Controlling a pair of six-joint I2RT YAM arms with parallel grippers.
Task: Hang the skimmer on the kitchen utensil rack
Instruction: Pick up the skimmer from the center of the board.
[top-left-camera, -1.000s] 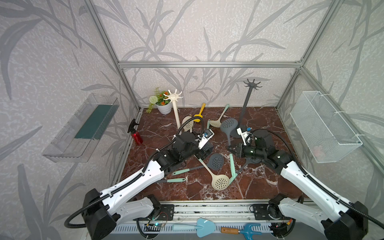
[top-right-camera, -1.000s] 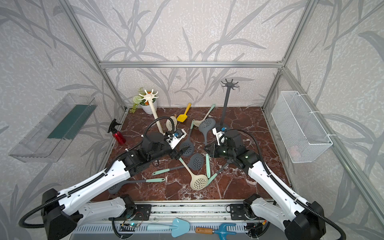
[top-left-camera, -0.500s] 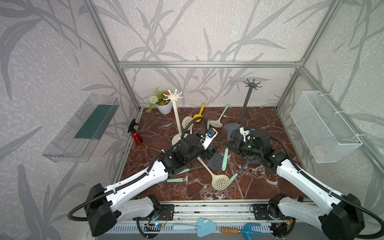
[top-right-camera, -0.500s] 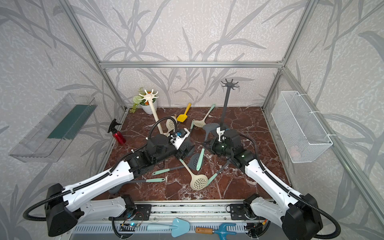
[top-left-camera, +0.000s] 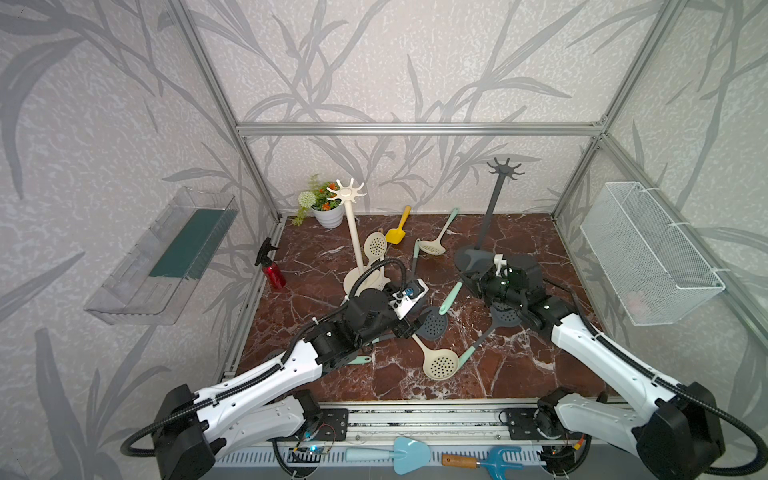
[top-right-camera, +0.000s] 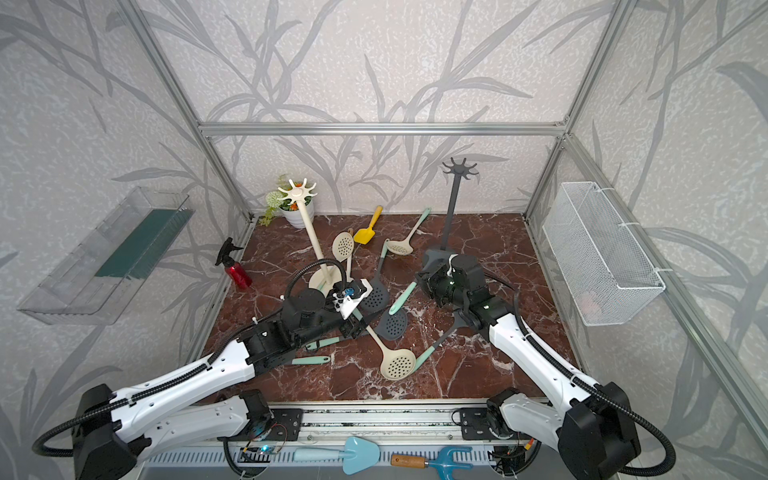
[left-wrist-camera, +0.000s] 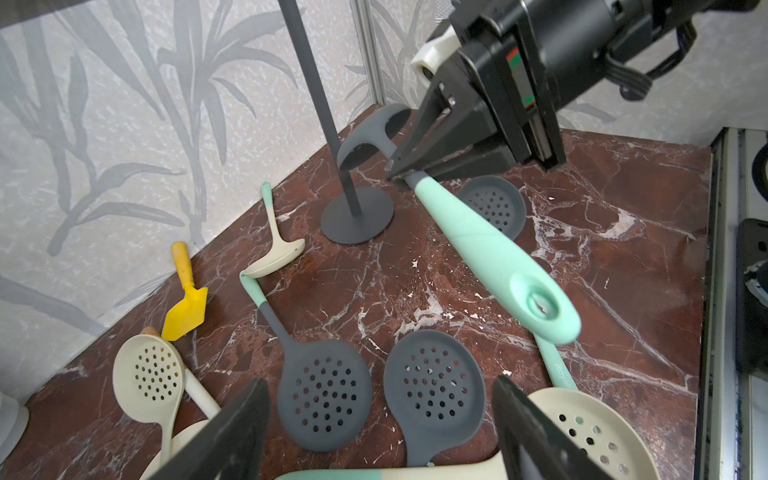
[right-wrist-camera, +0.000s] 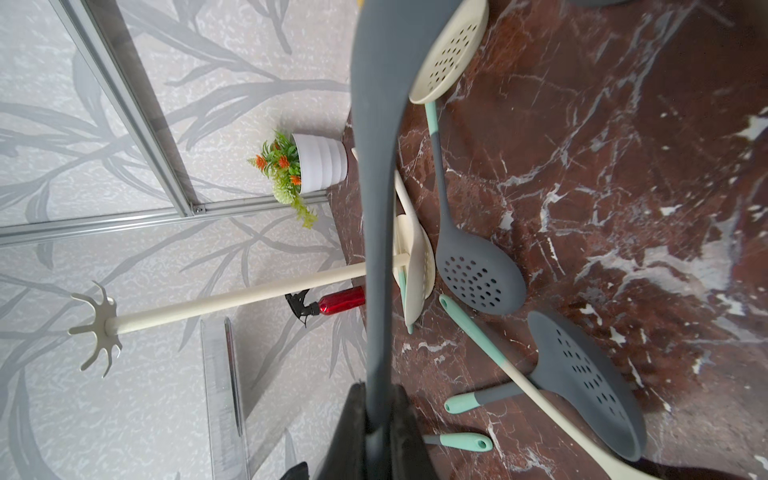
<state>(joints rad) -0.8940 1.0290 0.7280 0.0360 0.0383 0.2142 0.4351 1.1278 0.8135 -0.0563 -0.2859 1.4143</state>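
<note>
My right gripper (left-wrist-camera: 399, 172) is shut on the neck of a grey skimmer (left-wrist-camera: 490, 257) with a mint handle and holds it off the floor. In both top views that handle (top-left-camera: 451, 296) (top-right-camera: 402, 297) slants down from the right gripper (top-left-camera: 467, 276) toward the middle. In the right wrist view the grey neck (right-wrist-camera: 376, 249) runs out from between the closed jaws. The dark utensil rack (top-left-camera: 492, 199) (left-wrist-camera: 320, 104) stands just behind, its hooks bare. My left gripper (left-wrist-camera: 382, 440) is open and well above the skimmers on the floor, holding nothing.
Several skimmers lie on the marble floor, among them two grey ones (left-wrist-camera: 324, 395) (left-wrist-camera: 434, 386) and a cream one (top-left-camera: 440, 363). A cream rack (top-left-camera: 353, 232), a yellow scoop (top-left-camera: 397, 232), a red spray bottle (top-left-camera: 274, 276) and a plant pot (top-left-camera: 328, 214) stand at the back left. A wire basket (top-left-camera: 648, 257) hangs on the right wall.
My right gripper has carried the skimmer toward the dark rack's base, the mint handle swinging toward the middle. The left arm has drawn back a little toward the front.
</note>
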